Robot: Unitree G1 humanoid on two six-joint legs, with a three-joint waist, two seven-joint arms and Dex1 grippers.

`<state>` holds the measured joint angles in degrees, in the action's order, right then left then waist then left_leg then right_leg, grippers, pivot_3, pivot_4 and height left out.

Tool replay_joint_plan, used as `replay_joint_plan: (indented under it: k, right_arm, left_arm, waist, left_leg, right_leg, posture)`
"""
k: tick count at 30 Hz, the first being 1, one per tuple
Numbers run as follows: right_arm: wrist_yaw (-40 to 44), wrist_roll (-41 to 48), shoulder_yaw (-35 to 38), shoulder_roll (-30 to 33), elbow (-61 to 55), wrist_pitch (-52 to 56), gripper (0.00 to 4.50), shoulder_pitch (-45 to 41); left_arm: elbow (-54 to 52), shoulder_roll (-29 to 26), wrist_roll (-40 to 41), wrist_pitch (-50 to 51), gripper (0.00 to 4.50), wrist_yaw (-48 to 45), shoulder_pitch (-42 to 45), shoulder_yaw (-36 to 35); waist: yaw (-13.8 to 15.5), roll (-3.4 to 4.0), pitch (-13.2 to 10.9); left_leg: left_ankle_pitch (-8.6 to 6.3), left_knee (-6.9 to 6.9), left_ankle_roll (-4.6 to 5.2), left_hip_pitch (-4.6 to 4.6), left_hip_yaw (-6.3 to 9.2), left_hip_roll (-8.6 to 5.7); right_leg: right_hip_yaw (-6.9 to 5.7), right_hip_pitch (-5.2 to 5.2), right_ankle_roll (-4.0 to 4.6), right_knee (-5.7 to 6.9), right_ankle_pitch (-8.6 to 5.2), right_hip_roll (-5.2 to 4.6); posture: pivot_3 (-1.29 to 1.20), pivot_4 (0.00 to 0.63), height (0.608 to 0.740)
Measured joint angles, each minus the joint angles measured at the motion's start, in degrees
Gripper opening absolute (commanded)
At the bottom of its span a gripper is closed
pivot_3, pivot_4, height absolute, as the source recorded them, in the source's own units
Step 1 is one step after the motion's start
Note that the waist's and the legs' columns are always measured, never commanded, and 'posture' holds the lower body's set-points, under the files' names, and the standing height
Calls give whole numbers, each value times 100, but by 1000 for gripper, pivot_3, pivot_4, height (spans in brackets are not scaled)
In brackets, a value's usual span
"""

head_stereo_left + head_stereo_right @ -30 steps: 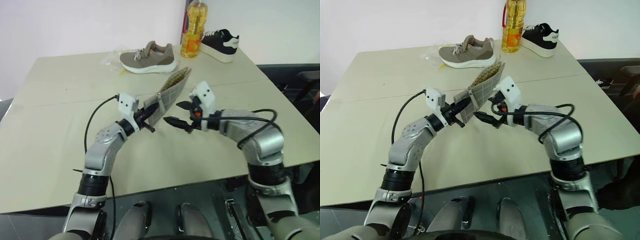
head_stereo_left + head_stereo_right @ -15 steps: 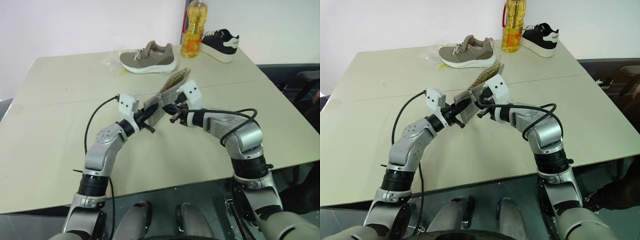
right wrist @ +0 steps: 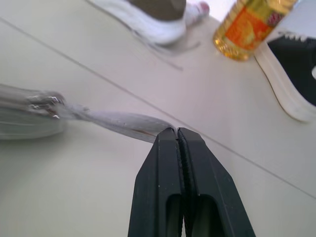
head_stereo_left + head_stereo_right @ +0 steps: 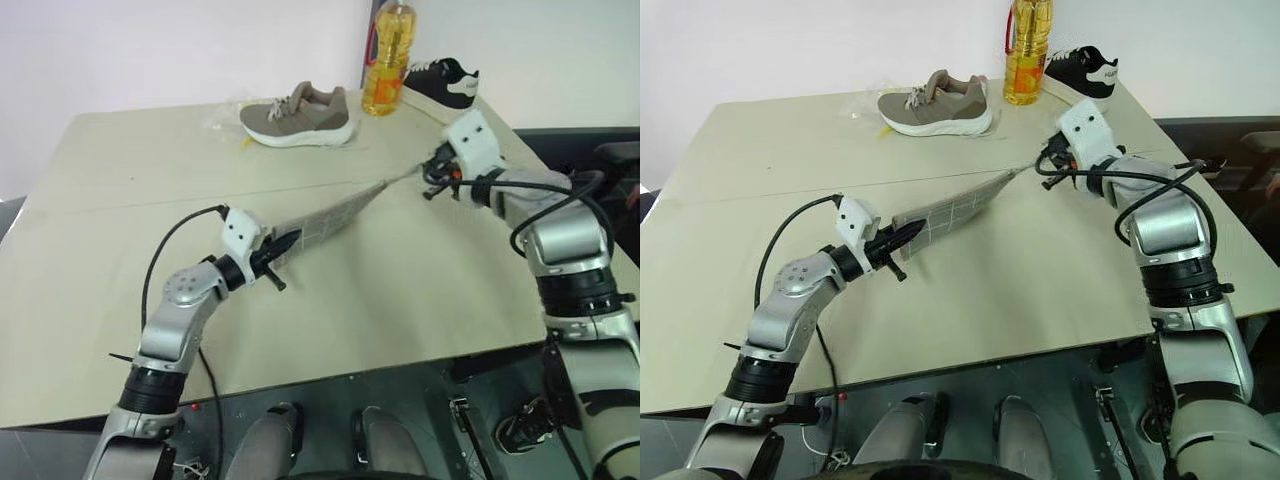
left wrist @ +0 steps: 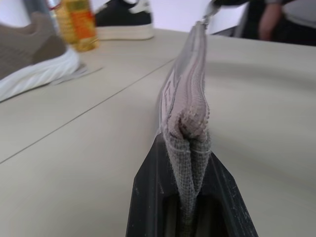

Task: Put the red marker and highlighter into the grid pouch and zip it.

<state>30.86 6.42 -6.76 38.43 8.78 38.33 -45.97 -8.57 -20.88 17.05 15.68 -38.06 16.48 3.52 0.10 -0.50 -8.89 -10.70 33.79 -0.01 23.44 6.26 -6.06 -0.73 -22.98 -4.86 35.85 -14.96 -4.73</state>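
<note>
We hold the grid pouch (image 4: pixel 945 211) taut above the table (image 4: pixel 1040 270), its near end clamped between the left gripper (image 5: pixel 190 197) fingers and its pull cord (image 3: pixel 123 124) pinched in the closed right gripper (image 3: pixel 177 136), apparently to zip it.

The grid pouch (image 5: pixel 190 113) is matt woven cloth; the table (image 4: pixel 120 220) smooth, matt.

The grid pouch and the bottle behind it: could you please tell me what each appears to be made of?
The grid pouch looks like woven fabric with a matt finish: the left wrist view shows a coarse knit-like weave along its edge, and it is pulled taut between the end effectors. The bottle looks like clear glossy plastic, probably, since amber liquid shows through it.
</note>
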Motion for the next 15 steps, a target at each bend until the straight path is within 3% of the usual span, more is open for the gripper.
replay_joint_plan:
  k: [4,5,7,10,12,13,15]
  right_arm:
    - [248,-65,-98,38,68,-239,67,6]
    - [367,-66,-123,84,35,-264,301,43]
    - [662,-7,-120,155,-96,-222,874,207]
    - [1236,240,-139,320,-437,-95,2357,708]
    - [1573,341,-162,449,-683,-97,3575,1072]
    - [1667,385,-154,493,-760,-103,3878,1171]
    - [1861,529,-11,557,-939,-183,3878,1429]
  left_arm:
    - [-142,-174,44,-1,0,-86,-159,-17]
    - [-174,-201,52,-1,0,-95,-213,-28]
    - [-234,-313,77,4,691,-163,-343,-35]
    - [-379,-525,75,23,1957,-329,-572,-16]
    - [-601,-668,34,70,3119,-379,-753,24]
    - [-694,-715,18,124,3464,-376,-814,28]
    - [-948,-854,-6,238,3464,-346,-1052,9]
  waist:
    - [-22,0,0]
    - [-18,0,0]
    - [-8,0,0]
    - [28,0,0]
    - [50,2,-1]
    - [57,2,-1]
    - [58,2,-1]
  left_leg:
    - [0,-2,0,0,2,2]
    - [0,-1,0,0,2,2]
    - [0,0,0,0,2,2]
    - [-1,1,2,0,2,2]
    - [-2,2,2,1,2,2]
    - [-2,2,2,1,2,2]
    - [-3,2,2,1,2,3]
  right_leg:
    - [-1,-3,-13,6,7,2]
    - [-1,-2,-12,5,7,2]
    - [0,1,-10,1,5,2]
    - [0,2,3,-3,-2,0]
    - [0,2,4,-3,-3,-1]
    - [0,2,5,-3,-3,-3]
    - [1,5,6,-6,-4,-3]
  posture:
    - [0,150,740]
    - [0,150,740]
    - [0,150,740]
    - [0,150,740]
    - [0,150,740]
    - [0,150,740]
    - [0,150,740]
